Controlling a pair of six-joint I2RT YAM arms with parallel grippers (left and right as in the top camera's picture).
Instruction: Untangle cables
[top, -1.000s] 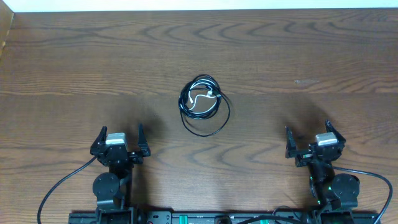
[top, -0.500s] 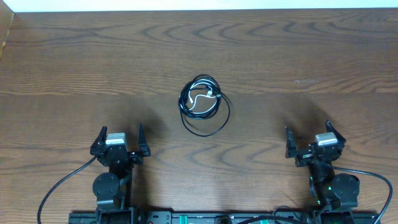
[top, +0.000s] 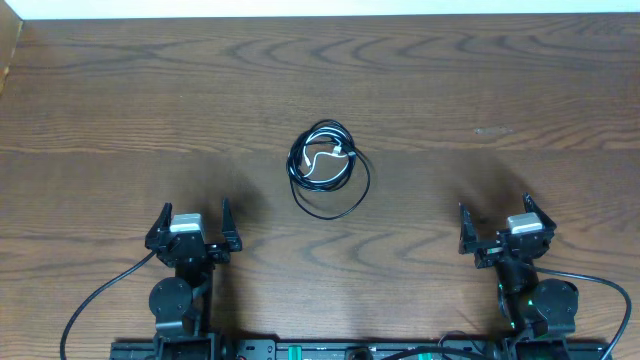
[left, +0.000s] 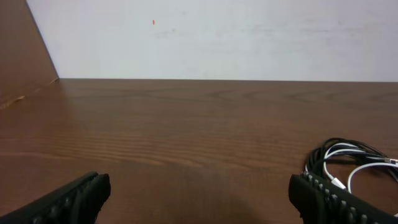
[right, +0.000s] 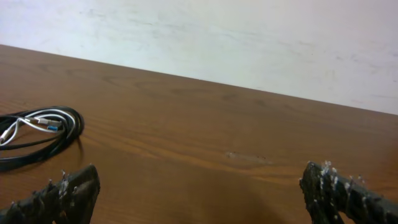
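Cables (top: 327, 168) lie in a small tangled coil near the middle of the counter (top: 500, 90), roughly between my two arms and farther out than either. Thin black cords (top: 326, 127) loop round one another, with one wider loop spilling toward the near right. A short white cord (top: 322, 160) sits inside the coil.

My left claw (top: 195, 212) rests at the near left, its fingers spread wide apart with nothing between them. In its wrist camera the coil shows at the right, beyond the right finger (left: 336, 198).

My right claw (top: 495, 214) rests at the near right, also spread apart and holding nothing. Its wrist camera sees the coil at the left, past the left finger (right: 59, 196).

Neither claw touches the cables; both are well apart from them. A pale wall (left: 217, 37) backs the far edge of the counter.
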